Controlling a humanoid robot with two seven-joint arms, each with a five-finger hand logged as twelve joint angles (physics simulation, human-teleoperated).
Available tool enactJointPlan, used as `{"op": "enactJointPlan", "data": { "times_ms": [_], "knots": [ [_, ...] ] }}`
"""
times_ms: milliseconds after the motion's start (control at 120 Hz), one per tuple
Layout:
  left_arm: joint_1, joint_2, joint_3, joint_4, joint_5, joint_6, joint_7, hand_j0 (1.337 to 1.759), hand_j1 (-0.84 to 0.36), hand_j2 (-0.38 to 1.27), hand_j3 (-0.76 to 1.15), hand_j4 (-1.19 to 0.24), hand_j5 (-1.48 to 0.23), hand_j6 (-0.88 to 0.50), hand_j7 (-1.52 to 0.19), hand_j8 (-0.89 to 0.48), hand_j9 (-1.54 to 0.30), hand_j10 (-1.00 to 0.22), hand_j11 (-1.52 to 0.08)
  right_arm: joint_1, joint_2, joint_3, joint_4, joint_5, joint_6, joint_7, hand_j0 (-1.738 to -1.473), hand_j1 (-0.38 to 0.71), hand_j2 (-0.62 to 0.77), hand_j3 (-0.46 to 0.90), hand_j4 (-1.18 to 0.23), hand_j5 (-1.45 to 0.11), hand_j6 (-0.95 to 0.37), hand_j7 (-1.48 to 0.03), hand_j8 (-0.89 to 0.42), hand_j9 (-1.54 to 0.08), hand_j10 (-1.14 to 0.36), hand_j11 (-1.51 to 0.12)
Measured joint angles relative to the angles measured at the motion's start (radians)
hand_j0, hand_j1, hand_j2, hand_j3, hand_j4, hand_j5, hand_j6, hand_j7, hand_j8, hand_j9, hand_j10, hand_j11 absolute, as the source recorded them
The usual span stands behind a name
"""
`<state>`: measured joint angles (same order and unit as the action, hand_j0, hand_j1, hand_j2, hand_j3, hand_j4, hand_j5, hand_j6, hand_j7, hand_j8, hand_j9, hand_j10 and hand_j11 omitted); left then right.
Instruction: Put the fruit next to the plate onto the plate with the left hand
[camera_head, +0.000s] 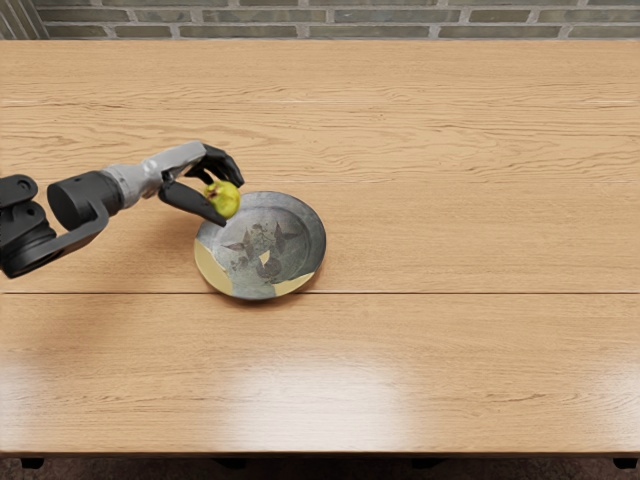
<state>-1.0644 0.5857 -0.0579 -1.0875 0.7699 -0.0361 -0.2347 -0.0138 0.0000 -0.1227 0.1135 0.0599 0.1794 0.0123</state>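
The yellow-green fruit (225, 199) is held in the left hand (203, 176), whose dark fingers curl around it, right over the far-left rim of the grey plate (300, 225). The plate lies on the wooden desk (450, 150), left of centre, midway between its far and near edges.

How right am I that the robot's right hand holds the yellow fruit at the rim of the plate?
Wrong in one point: it is the left hand, its arm coming in from the picture's left edge, that holds the yellow fruit at the rim of the plate. The head view shows this; no right arm is in view.
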Motion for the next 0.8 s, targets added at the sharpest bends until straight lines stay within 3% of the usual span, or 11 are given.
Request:
{"op": "enactJointPlan", "data": {
  "times_ms": [233, 650, 708, 800],
  "knots": [
    [0.001, -0.035, 0.0, -0.003, -0.001, -0.017, 0.003, 1.656, -0.28, 0.37, 0.0, -0.61, -0.82, -0.51, -0.81, -0.44, -0.82, -0.59, -0.82, 0.0, 0.0, 0.0, 0.0, 0.0, 0.0, 0.0, -1.658, -0.35, 0.0, 0.0, 0.0, 0.0, 0.0, 0.0, 0.0, 0.0, 0.0, 0.0],
    [0.015, -0.093, 0.01, -0.003, -0.001, -0.028, 0.042, 1.657, -0.28, 0.38, 0.0, -0.61, -0.83, -0.53, -0.8, -0.43, -0.81, -0.59, -0.82, 0.0, 0.0, 0.0, 0.0, 0.0, 0.0, 0.0, -1.658, -0.35, 0.0, 0.0, 0.0, 0.0, 0.0, 0.0, 0.0, 0.0, 0.0, 0.0],
    [0.015, -0.094, 0.01, -0.003, -0.001, -0.027, 0.045, 1.657, -0.26, 0.34, 0.0, -0.58, -0.79, -0.54, -0.77, -0.45, -0.77, -0.6, -0.78, 0.0, 0.0, 0.0, 0.0, 0.0, 0.0, 0.0, -1.658, -0.35, 0.0, 0.0, 0.0, 0.0, 0.0, 0.0, 0.0, 0.0, 0.0, 0.0],
    [0.015, -0.106, 0.01, -0.001, -0.02, -0.026, 0.046, 1.658, -0.09, 0.23, 0.0, -0.41, -0.55, -0.39, -0.54, -0.33, -0.54, -0.42, -0.55, 0.0, 0.0, 0.0, 0.0, 0.0, 0.0, 0.0, -1.658, -0.35, 0.0, 0.0, 0.0, 0.0, 0.0, 0.0, 0.0, 0.0, 0.0, 0.0]
  ]
}}
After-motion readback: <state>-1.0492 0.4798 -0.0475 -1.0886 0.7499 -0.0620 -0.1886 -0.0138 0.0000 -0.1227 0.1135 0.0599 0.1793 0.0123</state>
